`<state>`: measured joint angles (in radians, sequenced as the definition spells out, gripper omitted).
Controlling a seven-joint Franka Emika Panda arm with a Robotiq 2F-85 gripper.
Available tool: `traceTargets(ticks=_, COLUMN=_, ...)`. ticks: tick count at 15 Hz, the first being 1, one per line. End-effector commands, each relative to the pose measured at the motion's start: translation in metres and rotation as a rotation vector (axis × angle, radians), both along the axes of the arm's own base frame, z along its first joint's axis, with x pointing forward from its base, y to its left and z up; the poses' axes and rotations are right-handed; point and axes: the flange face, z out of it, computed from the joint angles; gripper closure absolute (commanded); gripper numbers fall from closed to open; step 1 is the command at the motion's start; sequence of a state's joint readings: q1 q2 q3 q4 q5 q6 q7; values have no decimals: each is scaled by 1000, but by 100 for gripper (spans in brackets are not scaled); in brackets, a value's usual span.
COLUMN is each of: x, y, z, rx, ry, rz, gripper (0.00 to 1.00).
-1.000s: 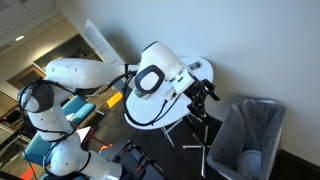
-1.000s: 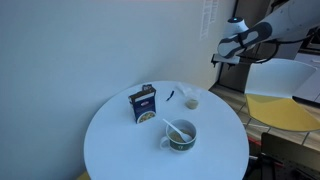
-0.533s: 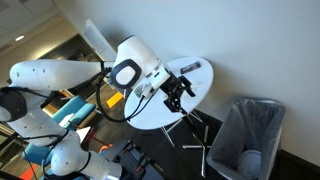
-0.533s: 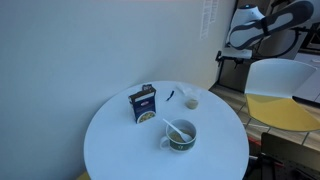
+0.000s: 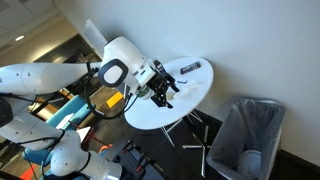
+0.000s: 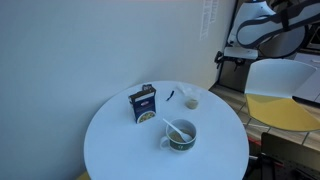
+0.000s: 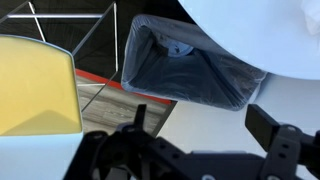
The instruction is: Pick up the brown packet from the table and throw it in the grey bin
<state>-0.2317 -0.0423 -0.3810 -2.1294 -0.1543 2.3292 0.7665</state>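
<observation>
The brown packet [image 6: 190,101] lies flat on the round white table [image 6: 120,150], at its far side beside a black bar [image 6: 170,96]. In an exterior view the table [image 5: 190,100] shows with my gripper [image 5: 161,86] in front of its middle; the packet is only partly hidden there. The grey bin [image 5: 250,135] stands on the floor beside the table. In the wrist view the bin [image 7: 190,62] fills the middle, under the table's edge [image 7: 265,30]. My gripper [image 7: 205,130] is open and empty, its two dark fingers wide apart.
A blue box [image 6: 143,104] and a bowl with a spoon [image 6: 180,133] stand on the table. A dark packet with white lettering [image 5: 190,67] lies at the table's far edge. A white chair with a yellow seat [image 6: 280,95] stands close by. The bin holds a pale object [image 5: 250,158].
The arm has risen a little and moved sideways, still beyond the table's edge. The gripper stays open and empty. The things on the table have not moved.
</observation>
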Motion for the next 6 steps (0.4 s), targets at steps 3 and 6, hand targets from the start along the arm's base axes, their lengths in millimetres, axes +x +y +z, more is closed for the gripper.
traceTargets(ticks=3, x=0, y=14, z=3, rx=5, ry=-2, rz=41, gripper=0)
traceTargets(ticks=6, x=1, y=15, z=2, rx=5, ry=0, rz=44, gripper=0)
